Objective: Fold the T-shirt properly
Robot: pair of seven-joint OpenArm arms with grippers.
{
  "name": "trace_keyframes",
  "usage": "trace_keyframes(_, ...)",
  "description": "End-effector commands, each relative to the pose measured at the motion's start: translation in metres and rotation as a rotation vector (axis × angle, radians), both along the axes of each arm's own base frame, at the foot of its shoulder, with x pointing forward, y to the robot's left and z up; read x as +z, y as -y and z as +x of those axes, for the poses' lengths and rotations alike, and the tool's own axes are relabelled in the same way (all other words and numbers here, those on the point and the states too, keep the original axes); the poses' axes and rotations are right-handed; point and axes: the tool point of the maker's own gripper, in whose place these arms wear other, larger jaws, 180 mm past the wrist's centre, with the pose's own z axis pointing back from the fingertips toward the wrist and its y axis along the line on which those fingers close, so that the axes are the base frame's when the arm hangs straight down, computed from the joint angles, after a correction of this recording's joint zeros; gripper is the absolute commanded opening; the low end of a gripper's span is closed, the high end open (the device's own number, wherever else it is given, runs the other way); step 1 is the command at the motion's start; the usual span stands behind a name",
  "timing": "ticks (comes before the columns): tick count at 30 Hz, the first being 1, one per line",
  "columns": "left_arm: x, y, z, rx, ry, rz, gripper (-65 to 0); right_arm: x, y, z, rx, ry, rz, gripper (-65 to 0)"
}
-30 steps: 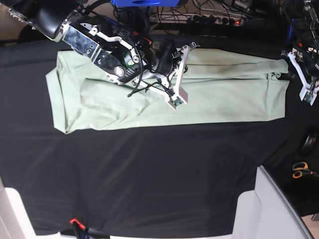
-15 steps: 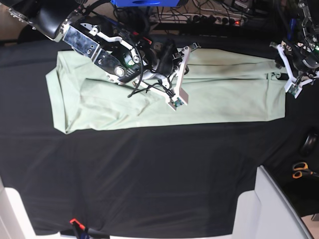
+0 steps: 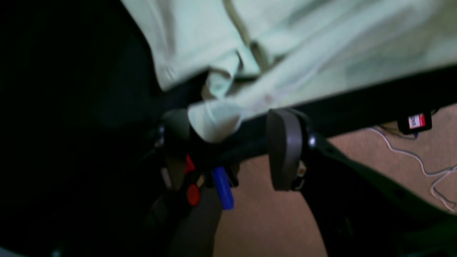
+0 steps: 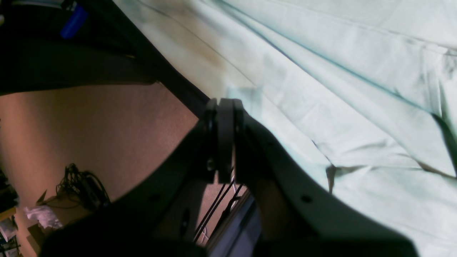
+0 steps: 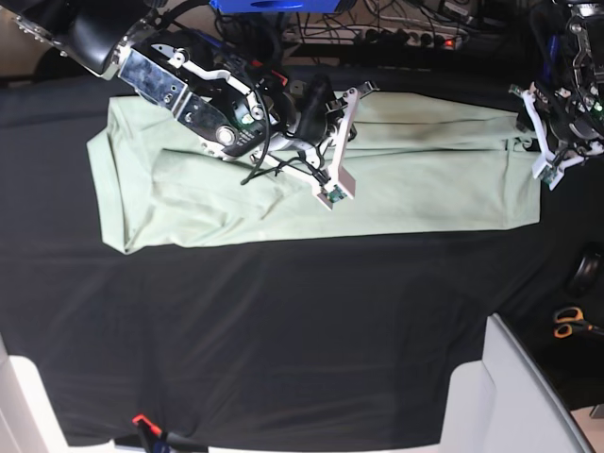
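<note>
- Mint-green T-shirt [image 5: 311,179] lies spread in a long folded band across the far half of the table [image 5: 302,321], on its black cloth cover.
- Right claw [image 4: 225,107] has its pads pressed together above the middle of the shirt; whether any fabric sits between them cannot be told.
- Left claw [image 3: 228,142] is at one end of the shirt, by the table edge, pads apart, with a bunched corner of the shirt lying below them and clear of both.
- Orange-handled scissors [image 5: 569,323] lie off to the side.
</note>
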Motion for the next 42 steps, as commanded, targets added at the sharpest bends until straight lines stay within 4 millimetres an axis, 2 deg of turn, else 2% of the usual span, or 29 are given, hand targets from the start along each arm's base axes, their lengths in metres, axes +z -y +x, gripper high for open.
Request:
trace_keyframes(1, 0.009, -0.006, 0.009, -0.006, 0.040, 0.013, -29.9, 0.010, -0.006, 0.007, -0.002, 0.026, 0.032, -65.0)
trace_keyframes(5, 0.001, -0.009, 0.004, 0.012, 0.020, 0.004, -30.1, 0.010, -0.006, 0.008, -0.004, 0.028, 0.032, -65.0)
trace_keyframes(7, 0.001, -0.010, 0.008, 0.017, 0.026, 0.001, -30.1, 0.011, -0.006, 0.008, -0.004, 0.029, 0.032, -65.0)
trace_keyframes(10, -0.004, -0.019, 0.002, 0.026, -0.006, 0.030, -30.4, 0.012, -0.006, 0.010, -0.006, 0.034, 0.037, -65.0)
trace_keyframes(15, -0.012, -0.014, 0.013, -0.035, -0.041, 0.088, -30.7, 0.012, -0.006, 0.010, -0.008, 0.037, 0.037, -65.0)
trace_keyframes(23, -0.022, -0.006, 0.032, -0.056, -0.053, 0.074, -31.1, 0.012, -0.006, 0.011, -0.013, 0.042, 0.042, -65.0)
trace_keyframes(32, -0.034, -0.017, 0.038, 0.003, -0.084, 0.050, -31.1, 0.013, -0.006, 0.013, -0.012, 0.047, 0.041, -65.0)
trace_keyframes(42, -0.024, -0.021, 0.062, 0.015, -0.035, 0.049, -31.1, 0.013, -0.006, 0.012, -0.009, 0.047, 0.039, -65.0)
